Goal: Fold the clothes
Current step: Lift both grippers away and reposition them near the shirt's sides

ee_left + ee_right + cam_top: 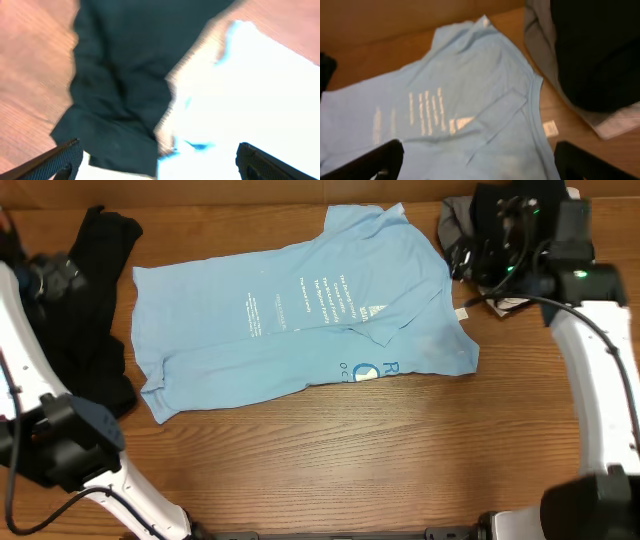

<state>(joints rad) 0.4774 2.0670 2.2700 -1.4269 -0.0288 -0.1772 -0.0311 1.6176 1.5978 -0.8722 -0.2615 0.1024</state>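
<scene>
Lying spread across the middle of the wooden table (350, 450), the light blue T-shirt (300, 320) is showing its white lettering, one sleeve folded inward. A black garment (100, 310) is sitting just beside its left edge, and a grey garment (540, 40) under a second black garment (595, 50) is resting by its far right corner. The left gripper (157, 150) is hovering over the black garment and the right gripper (477, 150) over the shirt, both with fingers spread and holding nothing.

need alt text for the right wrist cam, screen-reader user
A light blue T-shirt with white lettering lies rumpled on a wooden table, one flap folded inward. A grey garment and a black garment are piled at upper right. The open right pincer shows only as dark fingertips in the bottom corners.
</scene>
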